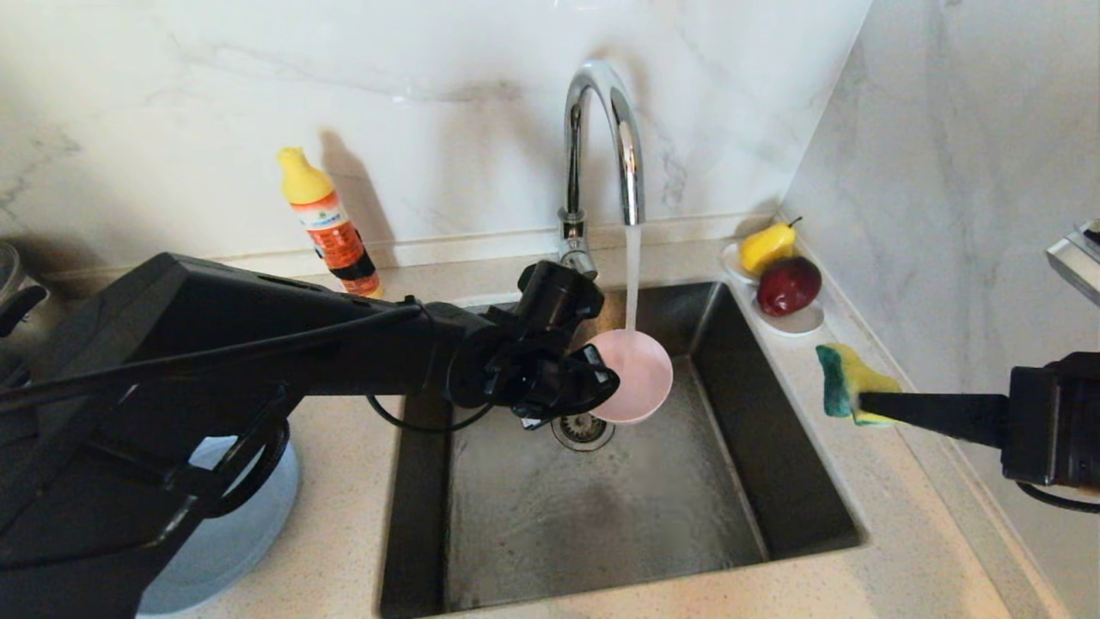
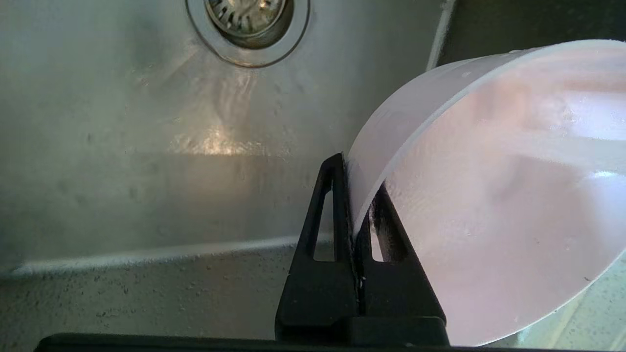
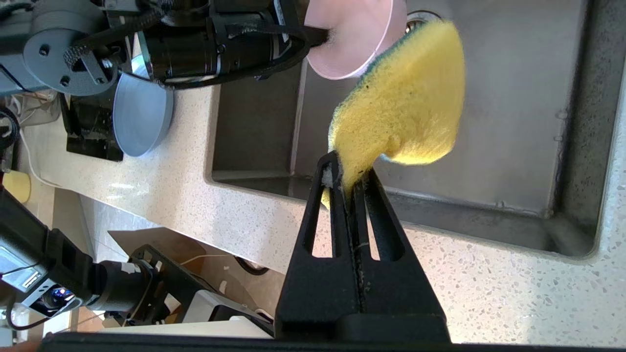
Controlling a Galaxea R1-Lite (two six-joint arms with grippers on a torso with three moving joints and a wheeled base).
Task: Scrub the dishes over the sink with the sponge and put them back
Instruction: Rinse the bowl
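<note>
My left gripper [image 1: 599, 380] is shut on the rim of the pale pink bowl [image 1: 638, 376], holding it tilted over the steel sink [image 1: 601, 516], above the drain strainer [image 1: 583, 428]. Water from the tap runs into the bowl. The left wrist view shows the fingers pinching the bowl's wall [image 2: 513, 195] at the gripper tips [image 2: 349, 171]. My right gripper [image 1: 864, 402] is shut on the yellow and green sponge [image 1: 846, 383] over the counter just right of the sink. In the right wrist view the sponge [image 3: 406, 98] bulges beyond the gripper [image 3: 348, 168]. The grey-blue plate [image 1: 232, 533] lies on the left counter, partly behind my left arm.
The chrome tap [image 1: 601, 129] arches over the sink's back edge with its stream [image 1: 633, 275] falling. An orange detergent bottle [image 1: 331, 228] stands at the back left. A small white dish [image 1: 799, 323] with a pear [image 1: 767, 245] and an apple [image 1: 788, 285] sits at the back right by the wall.
</note>
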